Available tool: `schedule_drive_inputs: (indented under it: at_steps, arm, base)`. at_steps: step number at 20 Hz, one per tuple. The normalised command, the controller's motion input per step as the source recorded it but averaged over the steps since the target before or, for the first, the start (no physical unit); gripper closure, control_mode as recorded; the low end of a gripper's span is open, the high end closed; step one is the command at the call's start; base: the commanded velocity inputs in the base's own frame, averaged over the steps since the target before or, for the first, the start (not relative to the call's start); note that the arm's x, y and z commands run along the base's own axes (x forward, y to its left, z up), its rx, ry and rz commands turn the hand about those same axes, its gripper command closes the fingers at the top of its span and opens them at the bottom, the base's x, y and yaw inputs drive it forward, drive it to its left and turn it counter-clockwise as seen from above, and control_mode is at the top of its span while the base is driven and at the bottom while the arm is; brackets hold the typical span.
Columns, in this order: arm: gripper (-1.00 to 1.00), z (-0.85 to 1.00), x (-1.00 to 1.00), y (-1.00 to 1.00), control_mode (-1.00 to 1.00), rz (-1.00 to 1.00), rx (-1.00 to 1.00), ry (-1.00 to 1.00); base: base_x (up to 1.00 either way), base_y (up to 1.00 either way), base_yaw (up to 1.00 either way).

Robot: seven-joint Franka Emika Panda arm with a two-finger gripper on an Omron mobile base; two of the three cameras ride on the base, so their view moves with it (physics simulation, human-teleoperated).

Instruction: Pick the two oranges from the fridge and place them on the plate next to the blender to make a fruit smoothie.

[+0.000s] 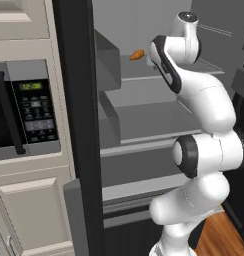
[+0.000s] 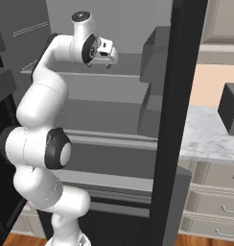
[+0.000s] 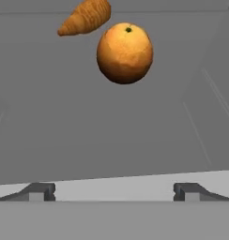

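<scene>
One orange [image 3: 125, 53] lies on a grey upper shelf [image 3: 111, 136] of the open fridge [image 1: 76, 125], toward the back of that shelf, and just beside it, farther back still, lies a pointed carrot-like item [image 3: 86, 18] whose tip shows past the arm in the left base view [image 1: 137, 54]. The gripper [image 3: 114, 191] is held out over the front edge of the same shelf, apart from the orange, with its two fingertips [image 3: 39, 191] spread wide and nothing between them. In the right base view the gripper [image 2: 100, 64] hangs just above the shelf. A microwave [image 1: 24, 110] sits in the cabinetry left of the fridge; a marble worktop [image 2: 210, 139] lies to its right.
</scene>
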Motion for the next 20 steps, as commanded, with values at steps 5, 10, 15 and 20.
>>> schedule_drive_inputs:
  at_steps: [5,10,15,20]
  arm:
    - [-1.0,-0.03,0.76,0.0,-1.0,0.0,0.0,0.0]
    - [-1.0,-0.09,0.78,0.0,-1.0,0.0,0.0,0.0]
    - [-1.0,-0.1,0.63,0.0,-1.0,0.0,0.0,0.0]
    - [-1.0,-0.05,0.24,-0.11,-1.0,-0.02,0.0,0.0]
  base:
    - [0.0,0.0,0.0]
    - [0.0,0.0,0.0]
    - [0.0,0.0,0.0]
    - [0.0,0.0,0.0]
